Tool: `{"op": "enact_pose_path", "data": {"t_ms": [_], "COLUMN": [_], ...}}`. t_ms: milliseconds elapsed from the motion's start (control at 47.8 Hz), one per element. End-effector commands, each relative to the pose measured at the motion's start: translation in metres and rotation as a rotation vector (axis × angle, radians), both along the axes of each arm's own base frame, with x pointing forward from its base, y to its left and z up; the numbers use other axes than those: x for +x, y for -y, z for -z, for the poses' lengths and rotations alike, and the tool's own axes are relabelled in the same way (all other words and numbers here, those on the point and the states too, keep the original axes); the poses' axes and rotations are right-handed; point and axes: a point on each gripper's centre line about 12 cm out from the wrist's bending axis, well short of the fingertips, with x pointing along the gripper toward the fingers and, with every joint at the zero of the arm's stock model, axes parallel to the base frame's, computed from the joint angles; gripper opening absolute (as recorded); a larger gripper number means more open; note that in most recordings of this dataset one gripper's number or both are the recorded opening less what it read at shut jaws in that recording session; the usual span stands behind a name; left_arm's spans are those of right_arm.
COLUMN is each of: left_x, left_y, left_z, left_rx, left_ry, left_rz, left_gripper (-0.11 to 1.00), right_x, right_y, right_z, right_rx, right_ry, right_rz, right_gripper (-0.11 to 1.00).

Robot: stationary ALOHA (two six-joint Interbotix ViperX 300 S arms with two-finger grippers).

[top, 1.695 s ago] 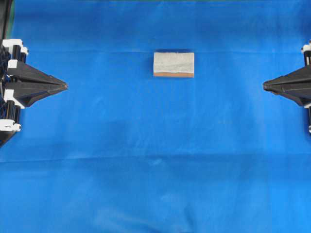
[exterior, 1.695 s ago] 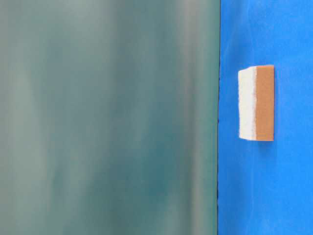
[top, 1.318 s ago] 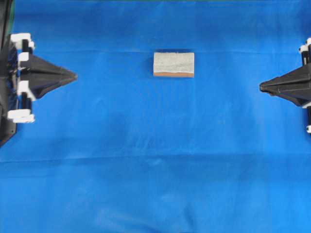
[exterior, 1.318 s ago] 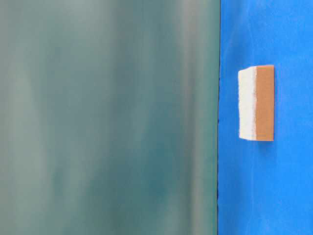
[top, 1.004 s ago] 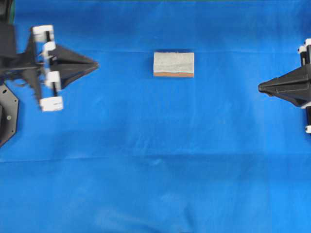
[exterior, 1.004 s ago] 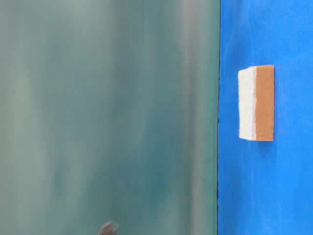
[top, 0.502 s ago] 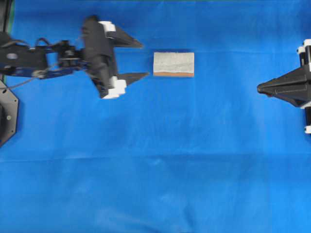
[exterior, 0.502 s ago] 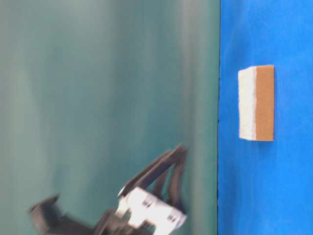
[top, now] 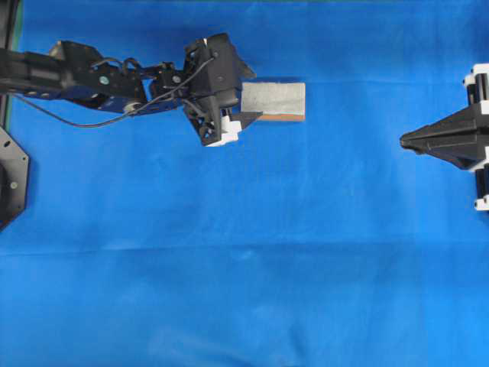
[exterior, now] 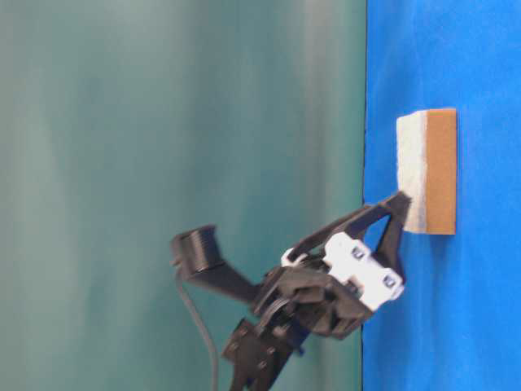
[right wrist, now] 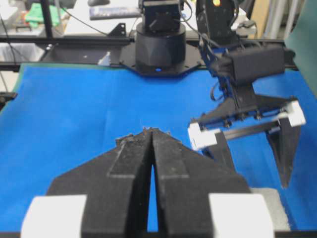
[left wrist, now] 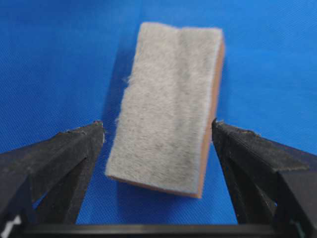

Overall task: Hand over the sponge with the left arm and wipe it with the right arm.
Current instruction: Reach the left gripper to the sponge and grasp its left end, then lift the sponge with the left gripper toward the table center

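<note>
Left claw (left wrist: pixel 158 144) spread wide, straddling the sponge (left wrist: pixel 171 104) on the surface — nothing grabbed yet; right claw (top: pixel 405 141) closed, waiting; handover and wiping remain.

— Where does the sponge (top: pixel 273 101) lie?
— On the cloth (top: pixel 252 252), near its far edge and about midway between the side edges.
— And the left gripper (top: pixel 248 95)?
— At the sponge's left end, one finger either side of it, reaching in from the cloth's left edge.
— The right gripper (top: pixel 405 141)?
— By the right edge, well apart from the sponge, pointing inward.
</note>
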Motion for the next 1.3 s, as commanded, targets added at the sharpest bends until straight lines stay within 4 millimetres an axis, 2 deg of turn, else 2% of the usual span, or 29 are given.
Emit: {"op": "enact_pose_path", "data": {"t_ms": [0,272,460,544,628,691,753,921,1172,1276], "left_x": [0.010,0.013,0.012,0.012,0.011,0.011,0.010,0.011,0.008,0.004], "left_y": [-0.005,-0.015,-0.016,-0.015,-0.015,-0.015,-0.013,-0.001,0.046,0.068], "left_z": [-0.005,0.022,0.024,0.022,0.018,0.013,0.006,-0.016,-0.074,-0.092], "left_rx": [0.009,-0.010,-0.019,-0.032,-0.048,-0.056,-0.065,-0.089,-0.112,-0.142], "left_ry": [0.025,-0.039,-0.060,-0.059,-0.055,-0.048,-0.042,-0.046,0.006,0.027], "left_rz": [-0.004,-0.021,-0.024,-0.032,-0.042,-0.048,-0.051,-0.036,0.051,0.083], "left_gripper": [0.94,0.94,0.93,0.85,0.64,0.49,0.41,0.40,0.40,0.40], "right_x": [0.002,0.002,0.003,0.003,0.003,0.003,0.003,0.005,0.007,0.008], "right_y": [0.000,0.000,0.000,0.000,0.000,0.000,0.000,0.000,0.006,0.007], "right_z": [-0.006,-0.005,-0.005,-0.005,-0.005,-0.005,-0.004,-0.001,0.003,0.003], "right_rx": [0.005,0.005,0.005,0.005,0.005,0.003,0.005,0.003,0.005,0.005], "right_ry": [0.015,0.012,0.011,0.011,0.011,0.008,0.002,-0.009,-0.028,-0.029], "right_rz": [0.001,0.001,0.001,0.001,0.001,0.000,0.001,0.000,0.027,0.035], "right_gripper": [0.00,0.00,0.00,0.00,0.00,0.00,0.00,0.00,0.00,0.00]}}
